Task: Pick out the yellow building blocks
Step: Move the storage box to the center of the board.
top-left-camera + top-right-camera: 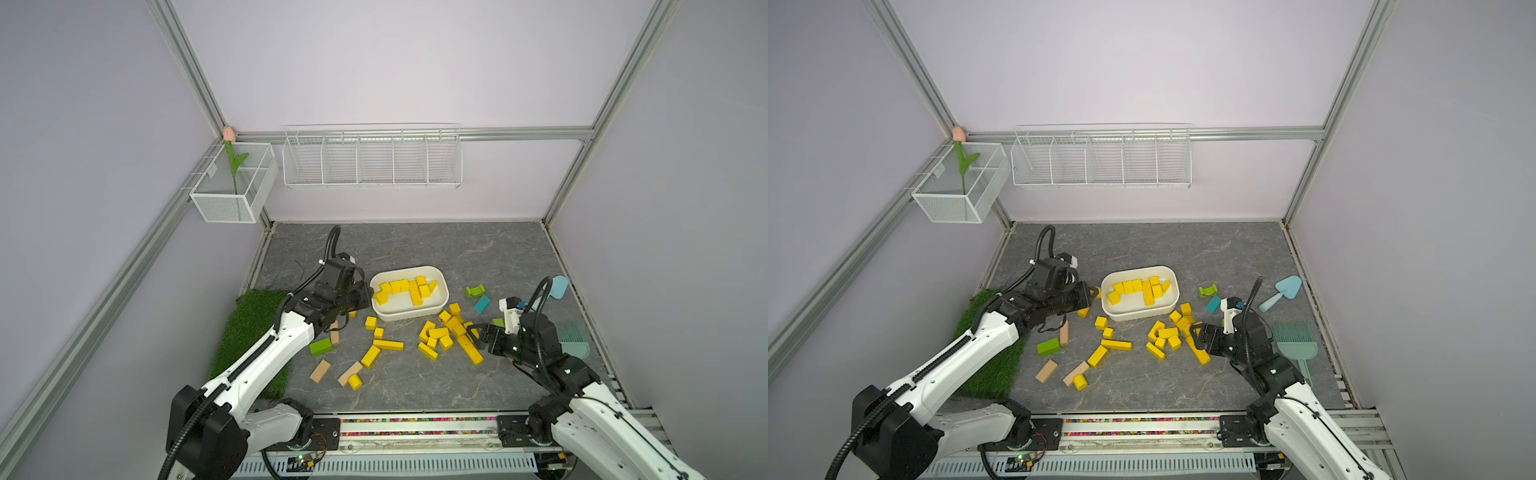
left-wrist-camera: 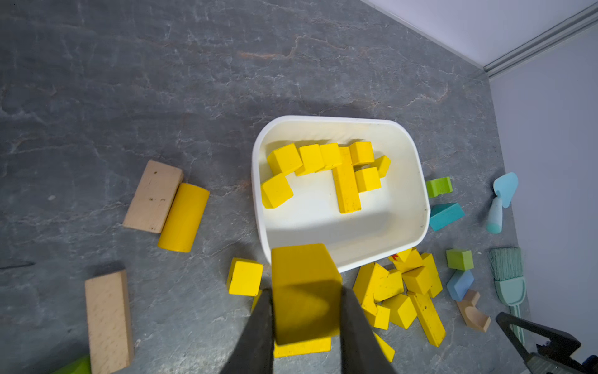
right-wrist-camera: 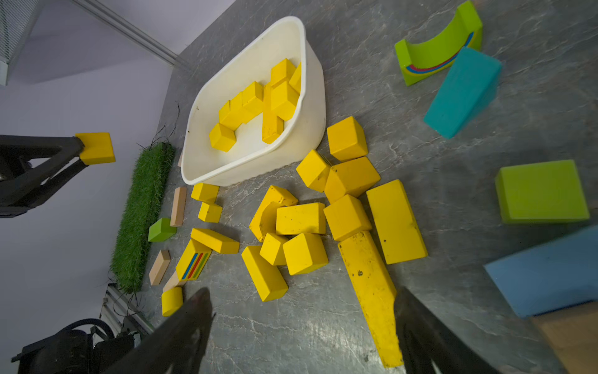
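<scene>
One yellow block (image 3: 193,264) bears red, blue and green stripes on its end, and a green arch (image 3: 437,55) carries rainbow lines along its curve. A white plastic tub (image 2: 323,226) with rounded corners sits mid-frame on the grey stone-patterned table (image 1: 415,249) and holds yellow blocks (image 1: 405,289): several cubes and one long bar. More of them (image 1: 440,332), scuffed painted wood, lie loose on the table below and right of the tub, with plain tan blocks (image 1: 320,371) at lower left. The left gripper (image 2: 305,289) is clamped on a yellow cube (image 2: 301,265) just left of the tub. The right gripper (image 3: 302,291) stands spread wide, holding nothing, a long yellow bar (image 3: 369,285) lying between its fingers
</scene>
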`<state>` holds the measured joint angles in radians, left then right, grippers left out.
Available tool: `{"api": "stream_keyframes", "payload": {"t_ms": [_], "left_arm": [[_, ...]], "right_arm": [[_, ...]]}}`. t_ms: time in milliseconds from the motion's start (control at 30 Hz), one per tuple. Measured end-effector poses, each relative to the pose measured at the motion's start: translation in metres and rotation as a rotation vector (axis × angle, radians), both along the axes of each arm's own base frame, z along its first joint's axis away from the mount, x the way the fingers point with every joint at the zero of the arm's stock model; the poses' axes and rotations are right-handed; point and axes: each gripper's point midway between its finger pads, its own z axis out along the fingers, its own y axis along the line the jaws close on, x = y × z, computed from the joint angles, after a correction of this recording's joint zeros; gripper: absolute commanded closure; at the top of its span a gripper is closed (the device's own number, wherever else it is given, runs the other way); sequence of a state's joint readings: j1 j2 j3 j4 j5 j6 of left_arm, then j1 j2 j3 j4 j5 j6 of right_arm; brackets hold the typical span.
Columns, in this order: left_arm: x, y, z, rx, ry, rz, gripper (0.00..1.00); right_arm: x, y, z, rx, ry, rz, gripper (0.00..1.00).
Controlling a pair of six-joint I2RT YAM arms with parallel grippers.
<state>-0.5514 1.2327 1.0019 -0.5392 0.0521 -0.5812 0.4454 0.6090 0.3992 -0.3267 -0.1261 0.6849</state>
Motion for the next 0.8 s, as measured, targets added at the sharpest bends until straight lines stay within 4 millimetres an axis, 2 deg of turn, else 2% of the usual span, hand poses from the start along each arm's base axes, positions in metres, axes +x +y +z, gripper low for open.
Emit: {"api": "stream_keyframes", "payload": {"t_ms": [133, 233, 400, 500, 700, 800], "left_arm": [[0.01, -0.028, 0.002, 0.036, 0.012, -0.065, 1.0], [0.018, -0.058, -0.004, 0.064, 0.029, -0.128, 1.0], [0.037, -0.116, -0.022, 0.098, 0.06, -0.225, 1.0], [0.048, -0.142, -0.038, 0.106, 0.087, -0.258, 1.0], [0.068, -0.174, -0.062, 0.103, 0.131, -0.288, 1.0], [0.07, -0.186, -0.069, 0.096, 0.145, -0.303, 1.0]], "right_arm": [[0.003, -0.009, -0.005, -0.006, 0.013, -0.059, 0.11], [0.004, -0.012, -0.012, -0.015, 0.037, -0.076, 0.11], [0.004, -0.012, -0.022, -0.029, 0.077, -0.08, 0.11], [0.004, -0.012, -0.023, -0.031, 0.08, -0.082, 0.11], [0.005, -0.013, -0.029, -0.043, 0.104, -0.086, 0.11], [0.006, -0.013, -0.035, -0.052, 0.126, -0.088, 0.11]]}}
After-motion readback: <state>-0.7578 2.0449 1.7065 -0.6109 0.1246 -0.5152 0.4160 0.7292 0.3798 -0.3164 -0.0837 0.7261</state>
